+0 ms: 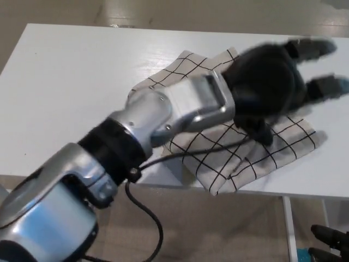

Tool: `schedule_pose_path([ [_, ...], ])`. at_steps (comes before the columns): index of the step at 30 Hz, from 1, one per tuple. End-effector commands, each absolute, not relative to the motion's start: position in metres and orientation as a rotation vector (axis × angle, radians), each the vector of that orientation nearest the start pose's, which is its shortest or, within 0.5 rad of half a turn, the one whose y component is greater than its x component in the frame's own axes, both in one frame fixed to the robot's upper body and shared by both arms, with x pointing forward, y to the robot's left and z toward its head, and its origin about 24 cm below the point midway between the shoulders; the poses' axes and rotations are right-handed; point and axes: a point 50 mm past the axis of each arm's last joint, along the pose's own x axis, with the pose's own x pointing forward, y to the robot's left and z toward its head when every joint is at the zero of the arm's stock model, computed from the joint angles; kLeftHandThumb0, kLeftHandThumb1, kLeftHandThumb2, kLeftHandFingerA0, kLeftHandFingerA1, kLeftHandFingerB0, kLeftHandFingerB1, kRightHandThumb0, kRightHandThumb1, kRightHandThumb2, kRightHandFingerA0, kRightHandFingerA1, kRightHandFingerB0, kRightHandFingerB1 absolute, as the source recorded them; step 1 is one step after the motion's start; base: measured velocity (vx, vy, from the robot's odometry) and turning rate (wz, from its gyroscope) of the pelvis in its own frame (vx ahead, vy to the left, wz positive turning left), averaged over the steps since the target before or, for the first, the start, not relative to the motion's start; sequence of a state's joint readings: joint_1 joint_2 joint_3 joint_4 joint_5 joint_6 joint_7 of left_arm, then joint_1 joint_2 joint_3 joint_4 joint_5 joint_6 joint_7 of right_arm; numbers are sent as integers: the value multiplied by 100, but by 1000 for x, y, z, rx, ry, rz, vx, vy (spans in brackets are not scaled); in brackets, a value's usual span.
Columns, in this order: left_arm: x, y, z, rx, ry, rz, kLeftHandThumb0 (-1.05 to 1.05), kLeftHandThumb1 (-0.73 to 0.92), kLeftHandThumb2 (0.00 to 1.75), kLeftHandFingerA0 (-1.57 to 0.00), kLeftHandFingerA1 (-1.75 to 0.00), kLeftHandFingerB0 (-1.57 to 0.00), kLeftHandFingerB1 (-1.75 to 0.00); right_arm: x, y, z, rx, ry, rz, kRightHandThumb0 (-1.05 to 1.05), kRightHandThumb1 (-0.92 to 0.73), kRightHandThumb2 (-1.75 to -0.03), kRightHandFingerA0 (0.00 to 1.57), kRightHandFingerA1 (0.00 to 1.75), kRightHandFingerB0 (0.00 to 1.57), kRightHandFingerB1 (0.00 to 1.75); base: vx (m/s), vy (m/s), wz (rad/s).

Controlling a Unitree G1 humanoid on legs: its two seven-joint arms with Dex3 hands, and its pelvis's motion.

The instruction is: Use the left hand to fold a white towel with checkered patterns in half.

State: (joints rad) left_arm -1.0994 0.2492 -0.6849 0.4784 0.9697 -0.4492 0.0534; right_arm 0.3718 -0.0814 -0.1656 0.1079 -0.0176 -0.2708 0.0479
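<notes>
- Your left hand (270,82) hovers over the towel (256,155), fingers (313,49) spread toward 3 o'clock, holding nothing.
- The towel lies folded on the worktop (71,82), at its 5 o'clock edge.

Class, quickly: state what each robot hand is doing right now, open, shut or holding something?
Left hand: open, fingers spread, over the white checkered cloth towel, holding nothing.
Right hand: only dark fingertips show at the bottom right corner; cannot be told.

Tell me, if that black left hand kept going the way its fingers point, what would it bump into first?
Probably nothing: the left hand points toward the right over the towel, and only bare white table lies ahead. Its height is unclear.
</notes>
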Motion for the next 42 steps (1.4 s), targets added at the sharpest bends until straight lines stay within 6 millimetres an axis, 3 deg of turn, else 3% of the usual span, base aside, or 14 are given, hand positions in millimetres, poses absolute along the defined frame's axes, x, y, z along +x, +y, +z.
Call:
schedule_pose_path([
  [1, 253, 80, 300, 1113, -1138, -627, -79, 47, 90, 0, -8, 0, -23, 137, -233, -32, -71, 239, -197, -29, -66, -59, 55, 55, 65, 52, 0, 0, 0],
  [3, 241, 93, 300, 1127, -1148, -608, -73, 45, 85, 0, -9, 0, -25, 136, -235, -32, -70, 251, -193, -29, -67, -59, 55, 54, 64, 52, 0, 0, 0],
  [4, 228, 107, 300, 1144, -1157, -595, -68, 43, 82, 0, -10, 0, -26, 135, -236, -30, -80, 256, -192, -29, -54, -93, 49, 65, 56, 66, 0, 0, 0],
  [10, 194, 150, 290, 1026, -1075, -637, -32, 44, 53, 0, -21, -15, -31, 144, -242, -17, -61, 206, -250, -31, -54, -93, 47, 64, 56, 66, 0, 0, 0],
  [11, 191, 157, 286, 985, -1042, -658, -24, 45, 53, 0, -23, -17, -31, 145, -244, -14, -52, 196, -259, -29, -67, -60, 53, 54, 62, 51, 0, 0, 0],
  [12, 188, 164, 282, 950, -1008, -677, -24, 45, 53, 0, -23, -17, -31, 146, -245, -12, -44, 189, -266, -29, -67, -60, 53, 54, 62, 51, 0, 0, 0],
  [18, 172, 209, 252, 855, -696, -734, 7, 68, 61, -25, -30, -46, -36, 152, -254, -2, -70, 161, -300, -27, -66, -59, 54, 55, 63, 51, 0, 0, 0],
  [19, 162, 232, 235, 774, -554, -757, 2, 47, 94, -16, -51, -37, -57, 153, -257, -1, -78, 148, -323, -27, -66, -59, 54, 55, 63, 51, 0, 0, 0],
  [21, 159, 236, 231, 756, -526, -761, 2, 47, 94, -16, -51, -37, -57, 153, -258, -1, -79, 145, -327, -27, -66, -59, 54, 55, 63, 51, 0, 0, 0],
  [22, 151, 251, 214, 639, -419, -747, -3, 66, 59, -35, -34, -55, -36, 153, -259, -2, -73, 144, -341, -27, -65, -59, 54, 56, 63, 51, 0, 0, 0],
  [24, 140, 267, 193, 496, -295, -731, -2, 66, 59, -39, -35, -58, -37, 152, -262, -1, -63, 142, -355, -27, -64, -59, 55, 56, 63, 51, 0, 0, 0],
  [28, 133, 278, 172, 421, -146, -769, -5, 70, 61, -51, -39, -66, -39, 150, -264, -1, -66, 153, -351, -27, -65, -59, 55, 56, 63, 51, 0, 0, 0],
  [30, 125, 280, 163, 610, 7, -798, -7, 71, 61, -61, -41, -72, -41, 146, -262, -4, -41, 169, -357, -28, -64, -60, 54, 56, 64, 52, 0, 0, 0],
  [42, 116, 288, 106, 744, 281, -780, -8, 74, 62, -80, -46, -82, -44, 131, -261, -11, -57, 244, -346, -27, -64, -60, 54, 55, 64, 52, 0, 0, 1],
])
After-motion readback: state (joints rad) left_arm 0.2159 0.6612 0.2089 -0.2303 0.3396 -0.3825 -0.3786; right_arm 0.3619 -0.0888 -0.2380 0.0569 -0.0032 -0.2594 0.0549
